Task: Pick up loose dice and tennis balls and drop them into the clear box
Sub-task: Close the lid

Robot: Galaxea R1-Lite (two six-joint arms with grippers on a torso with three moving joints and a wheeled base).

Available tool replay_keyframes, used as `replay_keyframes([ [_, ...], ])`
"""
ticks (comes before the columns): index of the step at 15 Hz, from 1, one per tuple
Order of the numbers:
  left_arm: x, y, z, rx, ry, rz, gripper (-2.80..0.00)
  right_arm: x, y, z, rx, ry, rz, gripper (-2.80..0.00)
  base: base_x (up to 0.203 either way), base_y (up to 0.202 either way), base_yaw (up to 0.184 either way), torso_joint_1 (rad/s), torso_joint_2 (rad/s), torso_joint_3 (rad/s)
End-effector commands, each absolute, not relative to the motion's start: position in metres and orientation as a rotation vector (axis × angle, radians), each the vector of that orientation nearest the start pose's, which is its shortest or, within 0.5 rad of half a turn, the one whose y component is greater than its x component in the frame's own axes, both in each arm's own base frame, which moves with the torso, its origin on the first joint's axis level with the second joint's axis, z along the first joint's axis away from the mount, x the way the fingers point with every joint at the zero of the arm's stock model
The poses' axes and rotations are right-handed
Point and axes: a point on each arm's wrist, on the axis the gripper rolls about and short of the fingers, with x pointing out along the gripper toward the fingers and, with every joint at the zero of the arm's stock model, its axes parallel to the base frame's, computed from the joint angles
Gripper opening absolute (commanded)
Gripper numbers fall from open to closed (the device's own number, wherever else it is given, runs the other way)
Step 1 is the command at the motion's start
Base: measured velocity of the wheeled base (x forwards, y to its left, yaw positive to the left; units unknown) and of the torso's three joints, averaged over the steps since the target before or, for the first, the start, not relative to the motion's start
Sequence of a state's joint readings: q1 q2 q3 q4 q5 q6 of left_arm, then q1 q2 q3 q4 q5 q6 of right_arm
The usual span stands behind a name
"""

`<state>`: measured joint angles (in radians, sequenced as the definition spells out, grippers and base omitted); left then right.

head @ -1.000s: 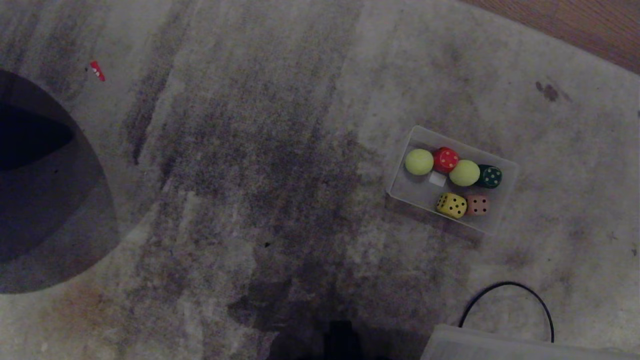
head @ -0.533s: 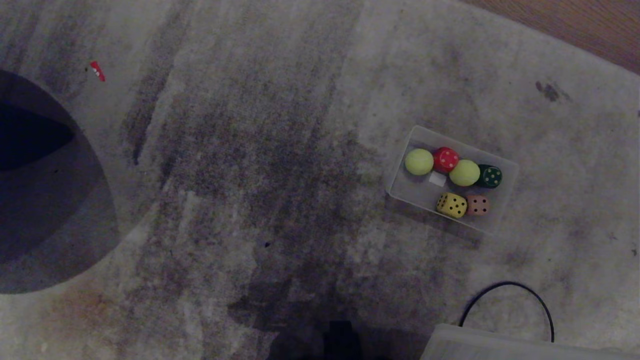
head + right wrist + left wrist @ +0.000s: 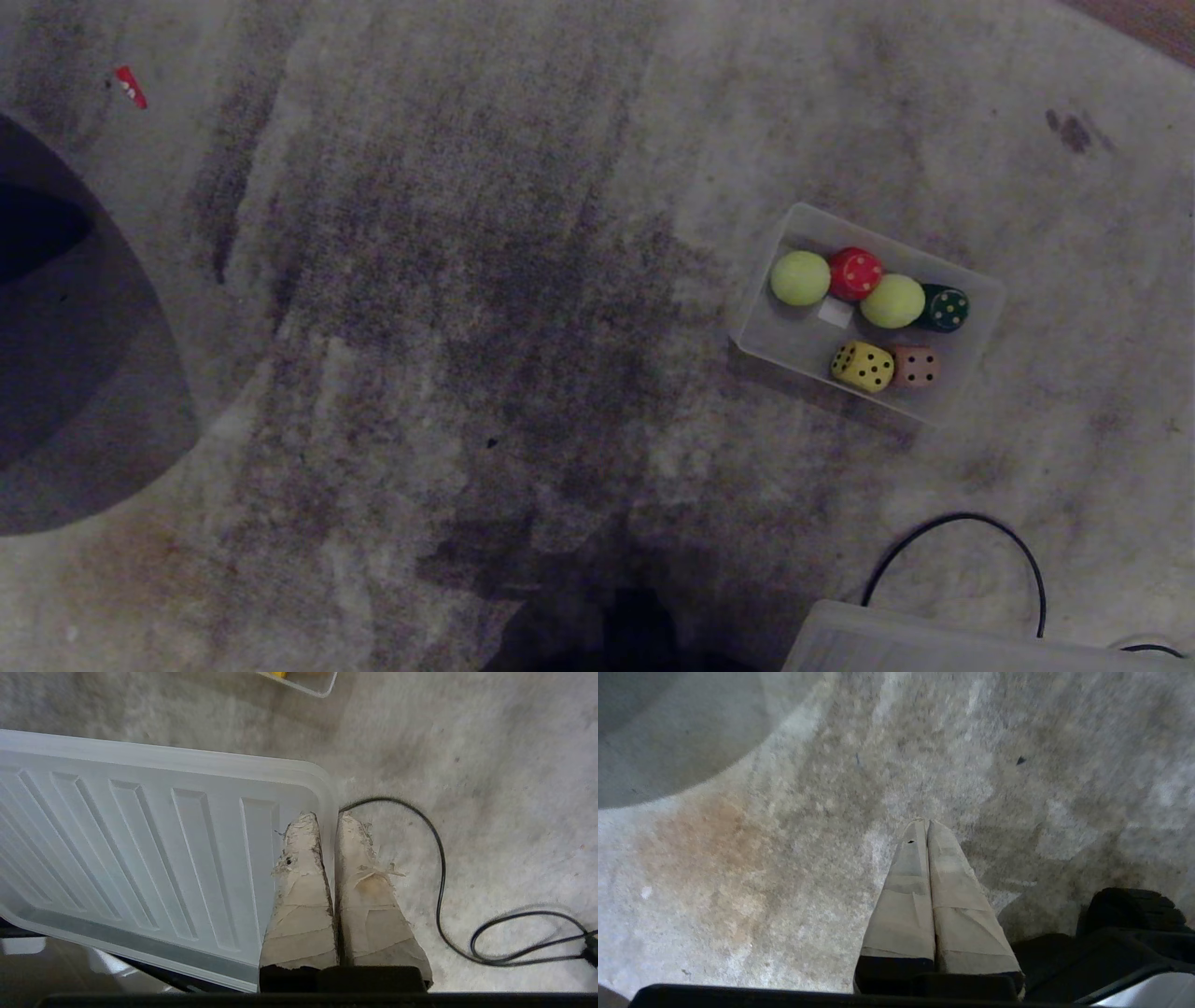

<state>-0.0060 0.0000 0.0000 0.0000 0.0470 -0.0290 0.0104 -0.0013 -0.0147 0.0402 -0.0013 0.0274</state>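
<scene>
Clear box [image 3: 971, 359] sits on the stained carpet [image 3: 523, 280], right of centre in head view. Inside: two tennis balls [image 3: 800, 278], plus red, dark green, yellow and peach dice [image 3: 863, 366]. Left end effector [image 3: 927, 828] pressed together, empty, over bare carpet. Right end effector [image 3: 327, 823] pressed together, empty, above the ribbed lid [image 3: 140, 849] edge, beside a black cable [image 3: 439, 868].

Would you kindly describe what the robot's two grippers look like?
Both are alike: the left gripper and right gripper each have two long tapering fingers wrapped in pale beige tape on a black base. The right one's tape is frayed and stained near the tips.
</scene>
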Motion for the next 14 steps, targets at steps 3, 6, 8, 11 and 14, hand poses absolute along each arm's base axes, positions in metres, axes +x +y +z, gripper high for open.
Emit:
replay_keyframes([
  [3, -0.0226, 0.0013, 0.0751, -0.037, 0.002, 0.045, -2.8, -0.024, -0.0003, 0.0756, 0.027, 0.025, 0.009, -2.8, 0.0, 0.0, 0.0, 0.002, 0.0, -0.184],
  [6, -0.0226, 0.0013, 0.0751, -0.04, 0.002, 0.046, -2.8, -0.024, -0.0003, 0.0756, 0.027, 0.025, 0.009, -2.8, 0.0, 0.0, 0.0, 0.003, 0.0, -0.058],
  [8, -0.0226, 0.0013, 0.0751, -0.04, 0.002, 0.046, -2.8, -0.024, -0.0003, 0.0756, 0.027, 0.025, 0.009, -2.8, 0.0, 0.0, 0.0, 0.0, 0.0, 0.0],
  [11, -0.0226, 0.0013, 0.0751, -0.04, 0.002, 0.046, -2.8, -0.0239, -0.0003, 0.0752, 0.027, 0.026, 0.009, -2.8, 0.0, 0.0, 0.0, 0.0, 0.0, 0.0],
  [14, -0.0226, 0.0013, 0.0751, -0.04, 0.002, 0.046, -2.8, -0.0239, -0.0003, 0.0752, 0.027, 0.026, 0.009, -2.8, 0.0, 0.0, 0.0, 0.0, 0.0, 0.0],
])
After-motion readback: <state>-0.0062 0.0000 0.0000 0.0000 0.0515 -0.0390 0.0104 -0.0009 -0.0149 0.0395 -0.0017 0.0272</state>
